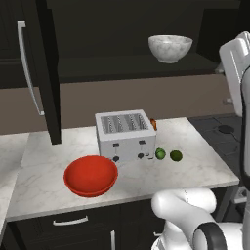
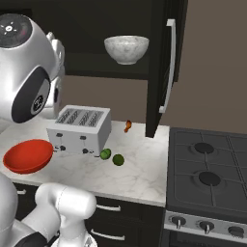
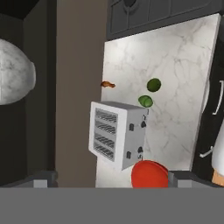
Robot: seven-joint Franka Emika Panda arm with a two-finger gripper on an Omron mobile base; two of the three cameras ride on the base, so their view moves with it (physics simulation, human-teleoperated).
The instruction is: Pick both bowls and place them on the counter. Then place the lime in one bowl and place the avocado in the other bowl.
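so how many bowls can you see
2: the red bowl sits on the counter in front of the toaster; the white marbled bowl sits on the dark shelf above.

Glossy red bowl [image 1: 91, 176], grey-marbled white bowl [image 1: 170, 48], white grey-veined counter [image 1: 195, 161]

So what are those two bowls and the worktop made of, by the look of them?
The red bowl looks like glossy plastic or glazed ceramic: smooth, with a soft sheen. The white bowl seems marbled stone or ceramic, judging by its grey mottling. The counter looks like polished white marble with grey veins.
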